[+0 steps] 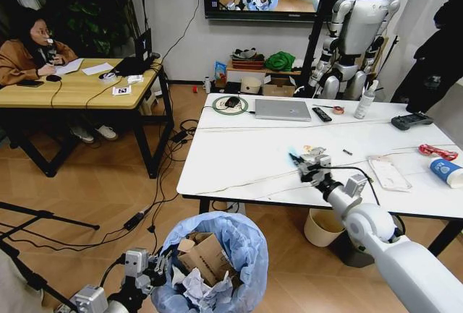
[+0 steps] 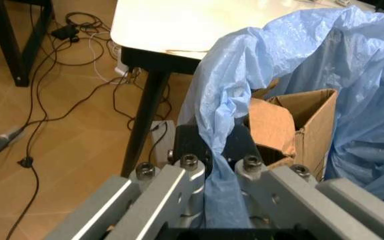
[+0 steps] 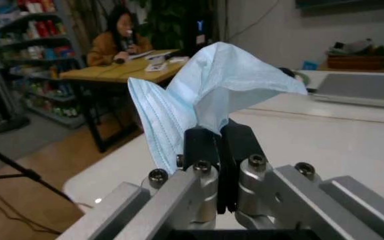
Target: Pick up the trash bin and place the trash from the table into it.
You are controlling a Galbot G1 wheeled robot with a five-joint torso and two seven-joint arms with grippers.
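The trash bin (image 1: 224, 251), lined with a crinkled light-blue bag, hangs low in front of the table (image 1: 246, 165). My left gripper (image 1: 160, 261) is shut on its rim, and in the left wrist view the gripper (image 2: 222, 150) pinches the blue plastic. A brown cardboard box (image 2: 299, 125) and white tissues (image 1: 199, 288) lie inside the bin. My right gripper (image 1: 296, 160) is over the table near its front edge, shut on a light-blue face mask (image 3: 205, 95). On the table's right side lie a clear plastic bag (image 1: 388, 172), a red wrapper (image 1: 437, 152) and a blue-white paper cup (image 1: 446, 170).
At the table's back are a laptop (image 1: 283, 109), a remote (image 1: 321, 113), a bottle (image 1: 365, 101) and a black controller (image 1: 411, 120). A cream bin (image 1: 323, 226) stands under the table. A wooden desk (image 1: 79, 89) is at the left, with cables (image 1: 155, 204) on the floor between.
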